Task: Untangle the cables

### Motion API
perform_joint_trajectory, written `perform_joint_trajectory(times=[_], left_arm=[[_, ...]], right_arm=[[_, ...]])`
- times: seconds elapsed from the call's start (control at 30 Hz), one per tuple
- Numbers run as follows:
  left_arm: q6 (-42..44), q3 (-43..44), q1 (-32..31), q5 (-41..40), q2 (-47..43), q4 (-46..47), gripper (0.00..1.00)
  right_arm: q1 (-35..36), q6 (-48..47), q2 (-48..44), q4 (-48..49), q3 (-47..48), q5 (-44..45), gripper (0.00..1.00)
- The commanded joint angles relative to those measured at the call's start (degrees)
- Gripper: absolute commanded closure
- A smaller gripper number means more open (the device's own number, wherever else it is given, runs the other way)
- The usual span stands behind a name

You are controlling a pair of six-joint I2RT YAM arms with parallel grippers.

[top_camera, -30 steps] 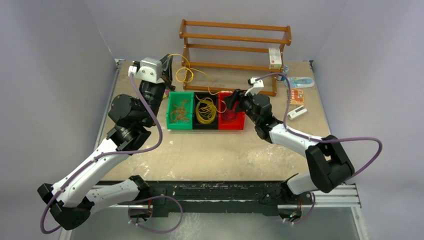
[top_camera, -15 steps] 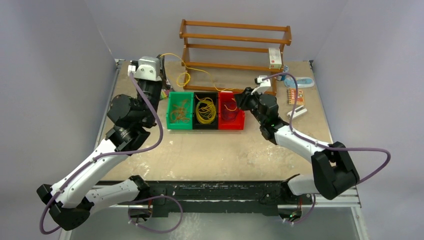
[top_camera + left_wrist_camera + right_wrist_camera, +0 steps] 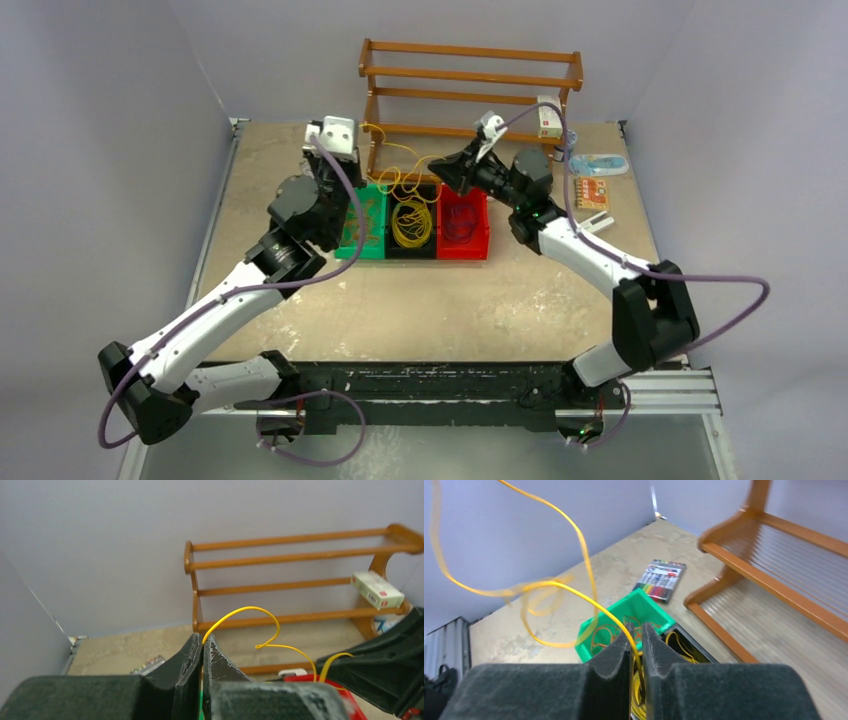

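Pale grey-lilac walls close in a worn tan table (image 3: 420,300), with a slatted brown wooden rack (image 3: 470,75) at the upper centre of the top view. In the middle stand three plastic bins in a row. The green bin (image 3: 345,245) holds orange cables (image 3: 372,212), the black bin (image 3: 412,255) holds yellow coils (image 3: 412,222), and the red bin (image 3: 462,250) holds dark strands (image 3: 462,222).

The sorting looks largely done. What seems left is one thin, springy yellow cable (image 3: 400,165), held above the bins' far edge. The left gripper (image 3: 203,642) is clenched on one part of it. The right gripper (image 3: 636,630) appears pinched on another part. Between them the yellow cable runs roughly left to right across the frame, looping and sagging. Its lower run seems to drop toward the black bin, so it probably needs freeing and laying there.
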Motion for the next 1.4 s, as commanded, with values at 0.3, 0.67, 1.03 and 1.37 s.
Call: perform_joint_trajectory(times=[0.3, 0.67, 1.03, 1.37], left_arm=[[-14.53, -4.35, 11.05, 7.06, 3.38, -2.75, 1.0], [-14.7, -4.51, 11.19, 8.68, 5.0, -3.71, 1.0], [-16.62, -2.84, 11.2, 11.26, 8.28, -3.63, 1.0], [-18.26, -0.57, 11.19, 14.02, 14.11, -2.16, 1.0]], right_arm=[[3.62, -3.74, 17.7, -6.45, 15.01, 3.01, 0.87], [3.68, -5.47, 20.41, -10.57, 15.92, 1.53, 0.6], [3.69, -10.22, 9.34, -12.68, 5.07, -4.0, 0.31], [3.62, -8.73, -1.34, -7.8, -4.11, 2.06, 0.26]])
